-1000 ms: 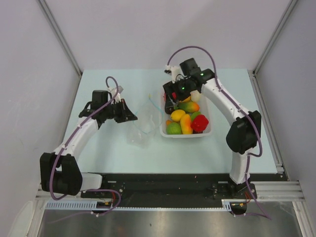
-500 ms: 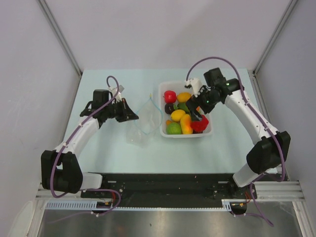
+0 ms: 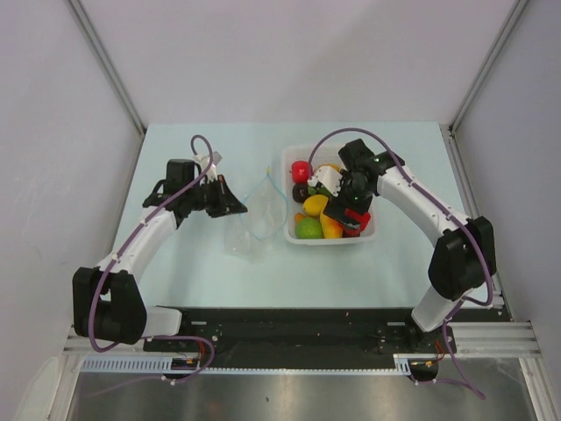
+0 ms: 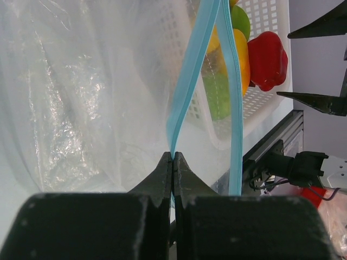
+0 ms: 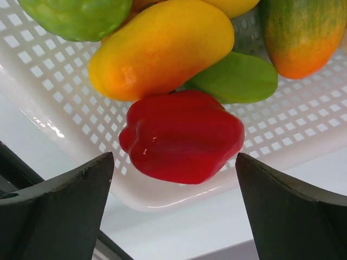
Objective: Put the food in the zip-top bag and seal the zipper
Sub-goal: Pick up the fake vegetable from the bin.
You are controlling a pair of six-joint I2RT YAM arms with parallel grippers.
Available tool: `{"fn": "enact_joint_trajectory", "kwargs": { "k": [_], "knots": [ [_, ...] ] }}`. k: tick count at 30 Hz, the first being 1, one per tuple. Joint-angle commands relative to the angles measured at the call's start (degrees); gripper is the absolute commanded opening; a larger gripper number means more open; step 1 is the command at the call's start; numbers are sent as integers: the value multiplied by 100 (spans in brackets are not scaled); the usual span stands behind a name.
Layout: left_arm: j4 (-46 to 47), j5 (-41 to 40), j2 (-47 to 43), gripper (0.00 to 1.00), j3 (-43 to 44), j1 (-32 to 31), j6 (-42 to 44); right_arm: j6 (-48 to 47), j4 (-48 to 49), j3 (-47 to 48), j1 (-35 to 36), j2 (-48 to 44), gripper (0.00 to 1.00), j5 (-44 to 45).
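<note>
The clear zip-top bag lies left of the white basket, its mouth held open. My left gripper is shut on one lip of the teal-blue zipper; the other lip hangs apart. The food sits in the basket: a red pepper, a yellow-orange mango, green pieces, a red apple and a dark piece. My right gripper is open above the red pepper, its fingers on either side of it, not touching.
The basket's near rim lies just below the pepper in the right wrist view. A metal frame rail runs along the table's right edge. The black base rail lies at the near edge.
My right arm moved from over the basket's far end toward its near end and now hangs open over the red pepper. My left arm and the bag have not moved.
</note>
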Motion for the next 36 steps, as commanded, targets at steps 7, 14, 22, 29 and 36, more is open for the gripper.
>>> {"fn": "enact_joint_trajectory", "kwargs": {
  "k": [7,14,22,29,36],
  "knots": [
    [68,195,-104,0,48,-26,149,-2113,-152,-158,-83,-789,100,-778],
    [42,239,-78,0,56,-34,167,-4653,-633,-308,-751,-1115,100,-2134],
    [33,212,-69,0,56,-34,193,-5297,-925,-317,-619,-562,100,-1809],
    [24,160,-121,0,4,-34,220,-5437,-503,-317,-541,-96,100,-1695],
    [7,142,-139,0,4,-34,246,-5447,-336,-317,-497,308,93,-1361]
  ]
}}
